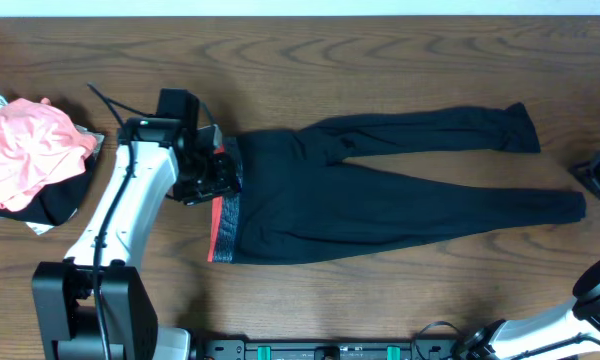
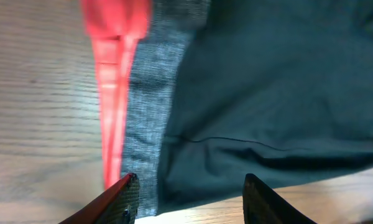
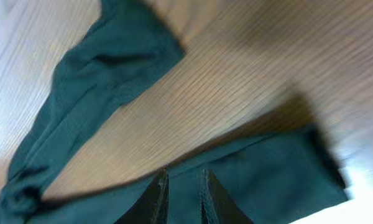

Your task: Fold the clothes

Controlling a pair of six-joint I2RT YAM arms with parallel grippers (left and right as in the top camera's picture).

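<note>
L gripper [image 2: 189,183], jaws apart, over heathered grey waistband [image 2: 152,106] of black leggings [image 2: 280,93].

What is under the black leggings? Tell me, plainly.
Only the wooden table shows around the leggings, which lie flat on it. Whatever the fabric covers cannot be seen; no bulge hints at anything beneath.

Matt black stretch-cloth leggings [image 1: 380,200], heathered grey knit waistband [image 2: 149,112], grained wooden table [image 1: 380,60]

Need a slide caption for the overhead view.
Long black stretchy leggings spread across brown wooden table, left tool at their grey waistband.
</note>
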